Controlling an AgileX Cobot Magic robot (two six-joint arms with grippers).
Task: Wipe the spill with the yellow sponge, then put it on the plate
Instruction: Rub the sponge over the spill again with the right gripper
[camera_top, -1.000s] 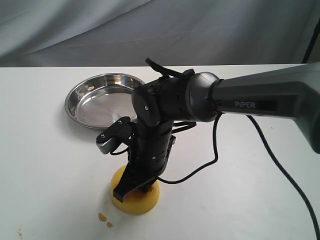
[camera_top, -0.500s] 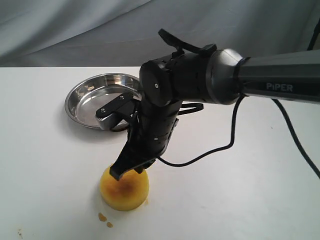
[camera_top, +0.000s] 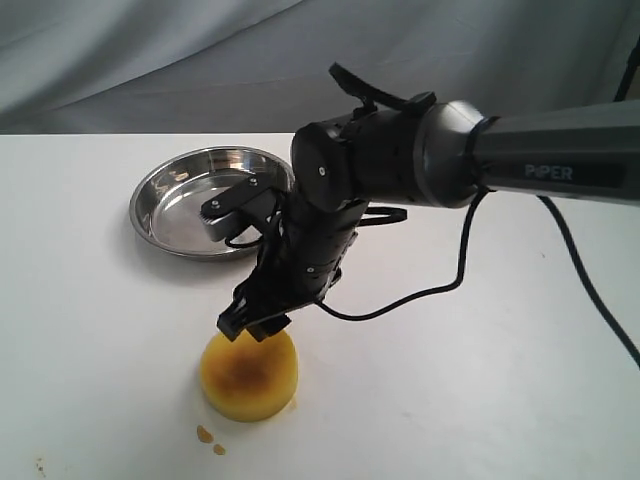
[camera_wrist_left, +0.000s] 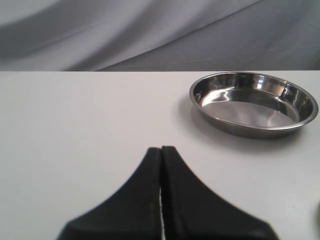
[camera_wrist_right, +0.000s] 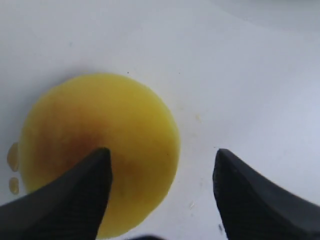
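Note:
The yellow sponge (camera_top: 249, 376) rests on the white table, its orange-brown stained face turned up. My right gripper (camera_top: 246, 325) hovers just above its far edge, open and holding nothing. In the right wrist view the sponge (camera_wrist_right: 100, 135) lies under one finger, and the gripper (camera_wrist_right: 161, 151) spans its rim and bare table. Two small amber drops of the spill (camera_top: 210, 438) sit just in front of the sponge and show again as the spill (camera_wrist_right: 12, 155) beside it. The steel plate (camera_top: 180, 205) is behind, empty. My left gripper (camera_wrist_left: 161, 148) is shut and empty, away from the plate (camera_wrist_left: 250, 129).
A black cable (camera_top: 420, 295) loops from the right arm down onto the table right of the sponge. Grey cloth (camera_top: 150, 60) hangs behind the table's back edge. A tiny brown speck (camera_top: 40, 465) lies near the front left corner.
The right gripper has lifted off the sponge and risen towards the plate. The sponge, pressed flat under the fingers a second ago, now shows its stained face.

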